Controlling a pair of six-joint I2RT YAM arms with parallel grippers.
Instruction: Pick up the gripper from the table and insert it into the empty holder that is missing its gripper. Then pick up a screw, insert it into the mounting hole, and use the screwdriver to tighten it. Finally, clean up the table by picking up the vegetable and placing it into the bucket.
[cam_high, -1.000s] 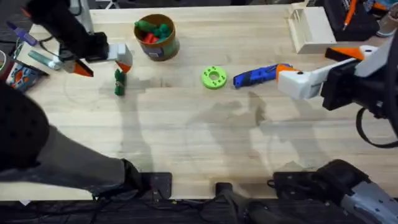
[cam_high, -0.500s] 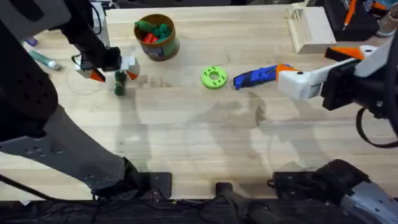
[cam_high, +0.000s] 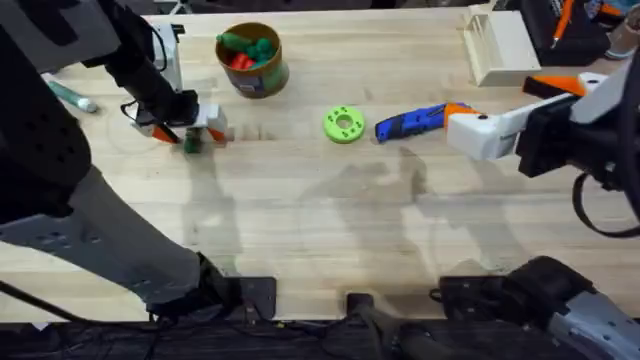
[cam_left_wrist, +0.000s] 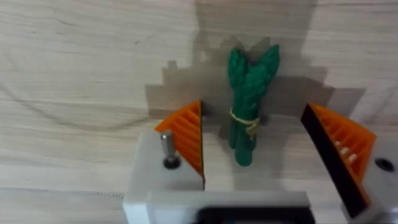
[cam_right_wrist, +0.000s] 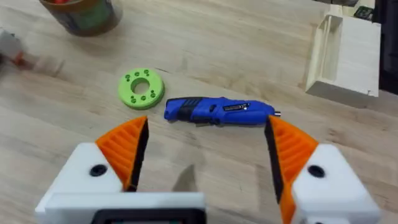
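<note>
Vegetable (cam_left_wrist: 247, 106) status: lying flat on the tabletop (cam_high: 330, 220), between the spread fingers of the left gripper (cam_left_wrist: 273, 149), touching neither orange ribbed pad as far as the wrist view shows. It is a dark green bundle, leafy at one end, bound by a thin yellowish band near the middle.

Left arm: reaches from the lower left base up along the table's left side, bent down so the left gripper (cam_high: 190, 128) sits low over the vegetable (cam_high: 192, 142), jaws open.

Right arm: held at the right side of the table, its forearm pointing left. The right gripper (cam_right_wrist: 205, 155) is open and holds nothing. Just beyond its fingers lies the blue screwdriver (cam_right_wrist: 217, 112), on its side, the metal tip at the end away from the green disc. The lime-green disc (cam_right_wrist: 141, 89) with small holes lies just beside the screwdriver's other end.

Farther back: the bucket (cam_high: 252, 60) stands upright near the far edge, red and green toy pieces (cam_high: 245, 48) inside. A pale wooden box (cam_high: 500, 45) sits at the far right.
</note>
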